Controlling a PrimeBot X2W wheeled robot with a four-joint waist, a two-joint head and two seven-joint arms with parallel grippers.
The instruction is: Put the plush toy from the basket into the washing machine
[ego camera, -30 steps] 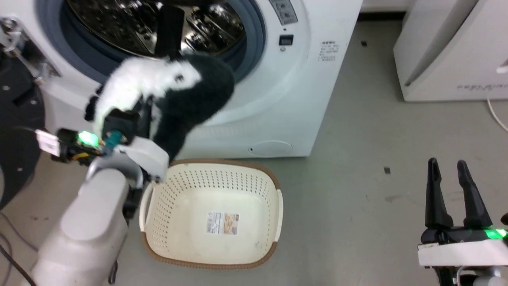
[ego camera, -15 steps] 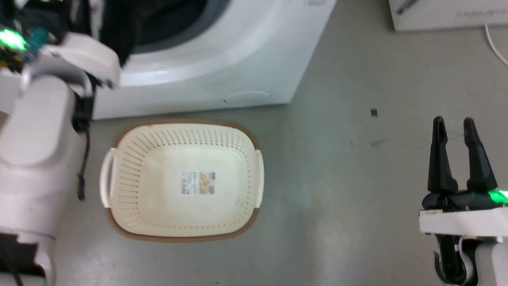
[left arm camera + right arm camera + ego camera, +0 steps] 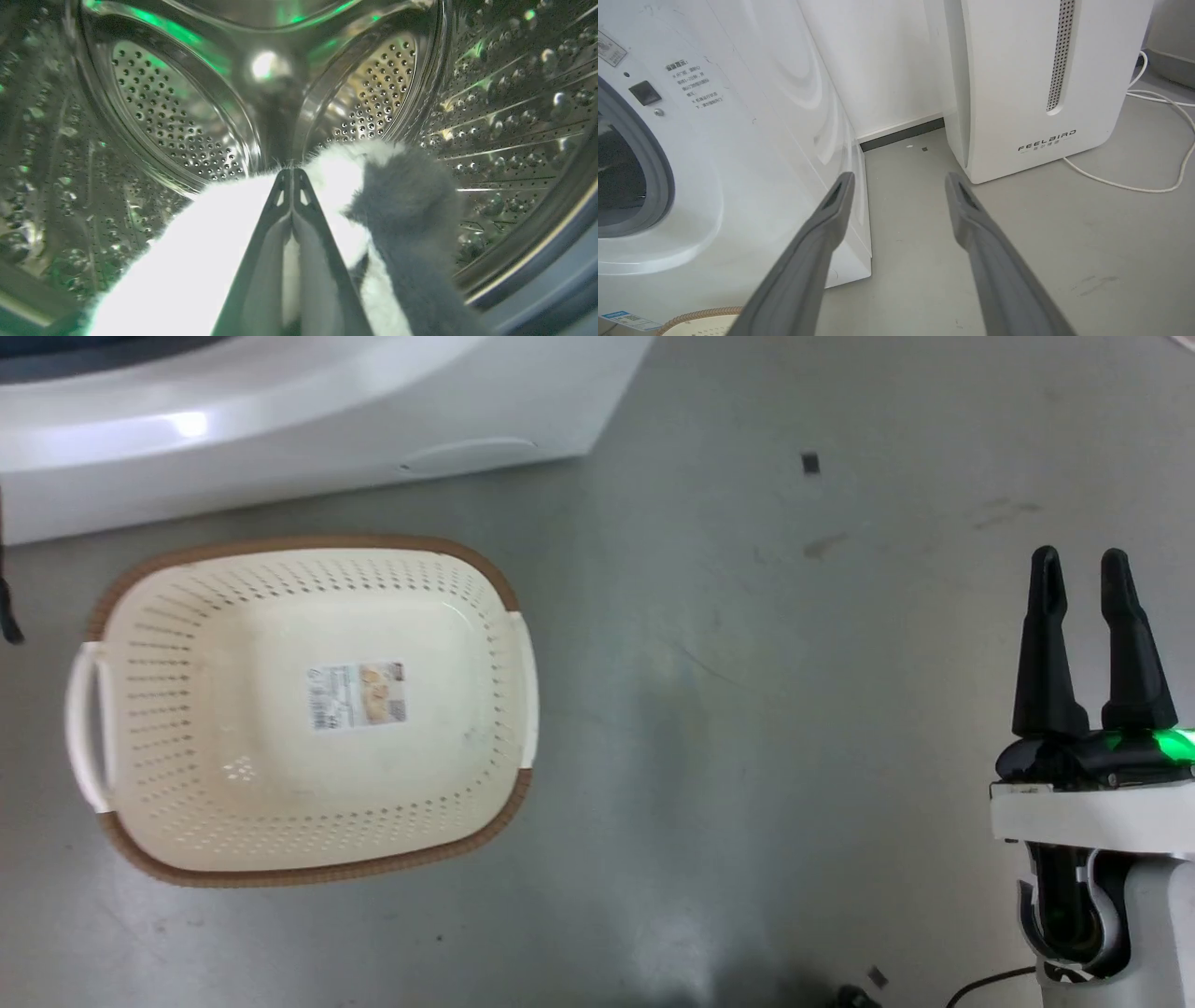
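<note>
- Two fingers of the left claw (image 3: 292,173) meet at the tips. They are pinched on a fold of the toy (image 3: 187,266), with white fur bulging on either side.
- The toy hangs inside the drum (image 3: 177,126) of the washer (image 3: 280,448). We cannot tell whether it touches the drum wall underneath.
- The grey door ring (image 3: 551,284) shows at the near lower corner of the left wrist view, so we judge the wrist sits about at the opening.
- The right claw (image 3: 1079,560) is parted and holds nothing, over the floor (image 3: 747,709) and well apart from the basket (image 3: 308,875).
- The basket has only its sticker in it, so we judge the pickup done and only the drop left.
- To drop well, we'd spread the fingers wide, since fluffy fur may cling to them.
- We'd let go low and deep, so the toy lands on steel and not on the door ring.
- After that, we'd pull the arm straight back along the fingers' line, keeping off the drum ribs.
- Farthest off, a white box unit (image 3: 1017,84) stands beside the washer.
</note>
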